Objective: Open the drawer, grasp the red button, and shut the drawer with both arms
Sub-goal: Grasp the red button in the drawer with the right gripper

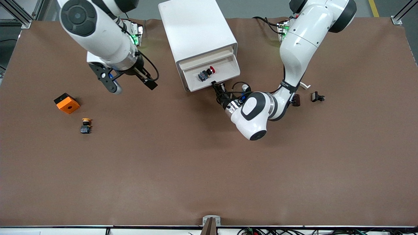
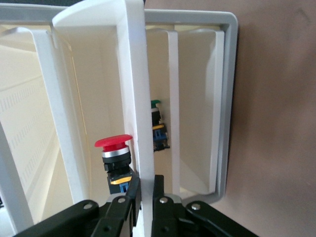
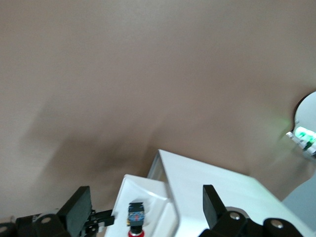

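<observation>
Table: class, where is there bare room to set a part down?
The table is bare nearer the camera than the cube and yellow button. It is crowded where the left tool holds the open drawer.

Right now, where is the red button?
The red button lies inside the open drawer of the white cabinet, just above the left gripper in the front view.

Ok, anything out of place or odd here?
Nothing spilled or damaged. The cabinet sits askew on the table. Its drawer is pulled out with the red button lying on its side inside; the left gripper is shut on the drawer front. The right gripper hangs open, waiting.
</observation>
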`<state>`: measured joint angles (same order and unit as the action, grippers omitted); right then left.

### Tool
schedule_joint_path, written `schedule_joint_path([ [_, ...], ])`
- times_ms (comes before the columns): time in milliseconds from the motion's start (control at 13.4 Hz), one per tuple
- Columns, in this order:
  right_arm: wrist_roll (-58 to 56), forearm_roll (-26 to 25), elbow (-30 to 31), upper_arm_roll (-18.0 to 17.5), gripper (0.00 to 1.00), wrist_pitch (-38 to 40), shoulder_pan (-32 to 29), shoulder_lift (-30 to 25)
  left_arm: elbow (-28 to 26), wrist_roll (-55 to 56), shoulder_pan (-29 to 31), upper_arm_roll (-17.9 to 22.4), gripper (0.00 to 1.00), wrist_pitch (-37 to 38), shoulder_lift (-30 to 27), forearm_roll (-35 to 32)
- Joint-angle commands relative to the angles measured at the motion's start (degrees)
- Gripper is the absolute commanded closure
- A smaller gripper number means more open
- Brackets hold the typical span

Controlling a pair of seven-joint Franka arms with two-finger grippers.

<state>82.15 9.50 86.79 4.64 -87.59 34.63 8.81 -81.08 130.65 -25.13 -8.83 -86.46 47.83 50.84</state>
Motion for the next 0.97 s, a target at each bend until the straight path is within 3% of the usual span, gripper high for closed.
schedule_joint_path([
  [0,7.91,0.52,-1.97,0.55,0.0,-1.35,4.46,2.69,2.42,-1.01,1.39,0.13,0.91,-0.29,1.04,1.37],
  [75,9.59,0.26,-1.89,0.55,0.0,-2.75,5.96,3.05,2.42,-1.1,1.66,0.13,0.83,-0.64,0.95,1.37],
  [150,11.52,0.17,-1.89,0.55,0.0,-4.07,7.37,3.75,2.77,-1.45,1.92,0.13,0.58,-0.73,0.95,1.37],
  [224,13.54,0.34,-1.89,0.55,0.0,-4.95,8.34,4.63,3.29,-1.71,2.01,0.13,0.01,-0.73,0.95,1.37],
  [524,14.09,0.69,-1.8,0.55,0.0,-8.37,11.68,9.19,6.36,-1.72,2.63,0.22,0.0,-0.47,0.16,0.59],
  [673,13.65,0.87,-1.71,0.55,0.0,-11.45,13.35,12.53,8.82,-1.63,2.72,2.49,0.0,-0.03,-1.15,-1.08],
  [898,13.04,0.87,-1.19,0.46,0.0,-13.66,16.51,15.62,11.8,-1.72,2.89,4.26,0.0,0.06,-3.26,-9.93],
])
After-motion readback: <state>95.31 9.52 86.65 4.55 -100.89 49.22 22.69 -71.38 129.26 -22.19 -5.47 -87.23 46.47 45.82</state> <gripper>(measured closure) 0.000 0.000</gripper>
